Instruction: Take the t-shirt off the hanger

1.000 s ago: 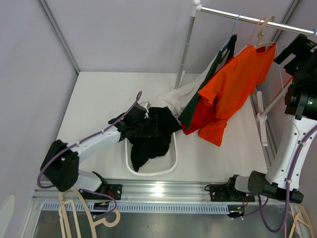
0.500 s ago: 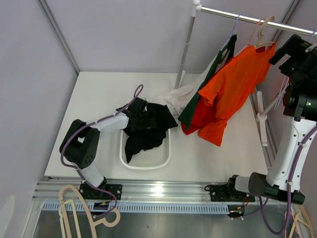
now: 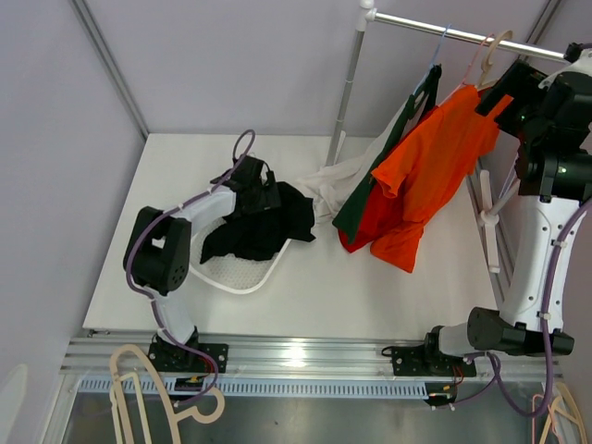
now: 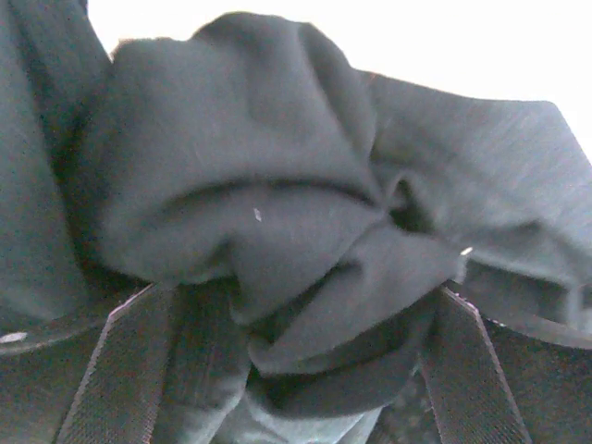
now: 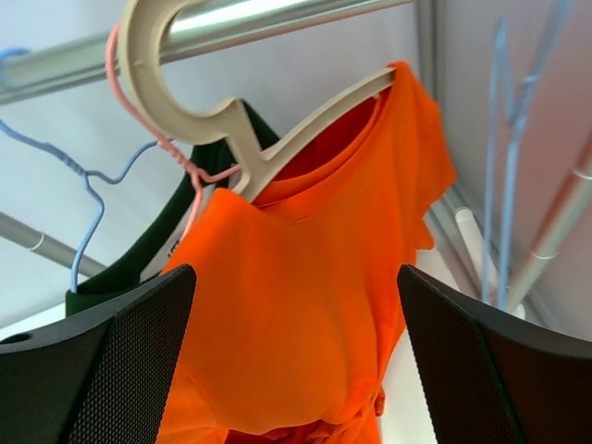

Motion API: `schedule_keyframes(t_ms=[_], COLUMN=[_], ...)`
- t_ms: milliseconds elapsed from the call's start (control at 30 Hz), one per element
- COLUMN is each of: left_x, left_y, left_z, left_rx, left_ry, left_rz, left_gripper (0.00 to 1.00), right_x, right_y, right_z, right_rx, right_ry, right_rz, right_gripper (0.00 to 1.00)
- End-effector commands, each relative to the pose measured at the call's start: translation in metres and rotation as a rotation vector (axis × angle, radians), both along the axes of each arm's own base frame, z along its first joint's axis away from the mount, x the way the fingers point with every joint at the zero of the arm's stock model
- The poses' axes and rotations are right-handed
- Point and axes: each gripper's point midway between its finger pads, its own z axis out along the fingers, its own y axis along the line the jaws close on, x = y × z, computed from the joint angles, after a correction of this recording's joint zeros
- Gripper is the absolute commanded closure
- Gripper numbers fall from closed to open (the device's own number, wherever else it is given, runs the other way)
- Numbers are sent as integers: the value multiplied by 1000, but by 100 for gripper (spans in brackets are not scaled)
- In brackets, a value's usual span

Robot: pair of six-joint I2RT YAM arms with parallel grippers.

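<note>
Orange t-shirt (image 3: pixel 435 157) hangs on the beige hanger (image 5: pixel 217 125) from the rail (image 3: pixel 444 32) at the far right. The right gripper (image 3: pixel 499 92) faces it with fingers spread wide, gripping nothing. At the left, the left gripper (image 4: pixel 296 370) has its fingers wide apart, with bunched black cloth (image 4: pixel 277 185) between them by the white basket (image 3: pixel 250 277).

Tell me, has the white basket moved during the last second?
Yes. The basket has slid left, toward the left edge of the table.
</note>
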Motion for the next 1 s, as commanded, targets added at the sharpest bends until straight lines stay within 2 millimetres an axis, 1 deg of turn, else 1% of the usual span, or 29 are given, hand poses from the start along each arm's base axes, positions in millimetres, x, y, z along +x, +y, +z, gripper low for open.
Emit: schedule_keyframes(t_ms=[0,33,67,133,167,233,267,300,367,400,433,467,500,567,600,667,700,733,767,800,833,867,900,933,967], left_x=[38,38,39,39,35,28,23,19,7,1,-4,-12,-20,-31,-39,-49,-54,-62,-67,-71,-82,-87,-92,-100,-103], left_y=[4,4,3,-1,-6,-10,-12,-12,-12,-8,-9,-6,-5,-6,-3,-4,-3,-2,-3,-3,-2,-2,-1,4,7], left_z=[43,52,60,76,88,101,115,121,129,148,156,157,176,189,201,213,212,226,231,236,244,250,249,255,254], left_rx=[30,24,13,-10,-36,-47,-59,-60,-49,-52,-55,-52,-70,-86,-102,-124,-125,-150,-166,-183,-210,-225,-231,-240,-238], left_ry=[-136,-152,-164,-183,-196,-202,-224,-235,-246,-290,-309,-313,-357,-386,-414,-436,-434,-465,-479,-499,-526,-545,-552,-577,-579], left_rz=[8,10,8,1,-17,-33,-39,-43,-54,-46,-51,-55,-57,-71,-74,-85,-89,-92,-103,-111,-125,-133,-139,-136,-132], left_gripper=[1,0,1,1,0,0,1,0,0,1,0,0,1,0,0,1,0,0,1,1,0,0,0,1,1], right_x=[12,17,19,24,23,24,26,28,33,35,37,40,42,45,48,54,58,61,65,68,71,73,74,77,79], right_y=[21,29,32,34,39,42,45,45,41,41,38,31,28,24,20,16,19,24,24,23,23,23,23,22,21], right_z=[11,9,11,8,11,13,12,15,11,12,10,6,5,2,0,-4,-5,-6,-5,-6,-8,-6,-6,-9,-7], right_rx=[3,-4,-10,-27,-33,-48,-50,-58,-85,-94,-102,-115,-118,-126,-132,-140,-151,-157,-159,-168,-172,-174,-177,-187,-191], right_ry=[-38,-34,-40,-28,-32,-40,-41,-57,-50,-49,-39,-23,-16,-7,-5,3,4,3,-7,-7,-3,-11,-12,-2,-8], right_rz=[68,89,93,89,97,104,109,107,82,72,53,19,2,-21,-42,-61,-61,-51,-56,-65,-70,-75,-79,-95,-104], right_gripper=[6,6,6,6,6,7,8,10,13,14,14,15,17,19,22,25,27,28,32,33,33,34,35,36,37])
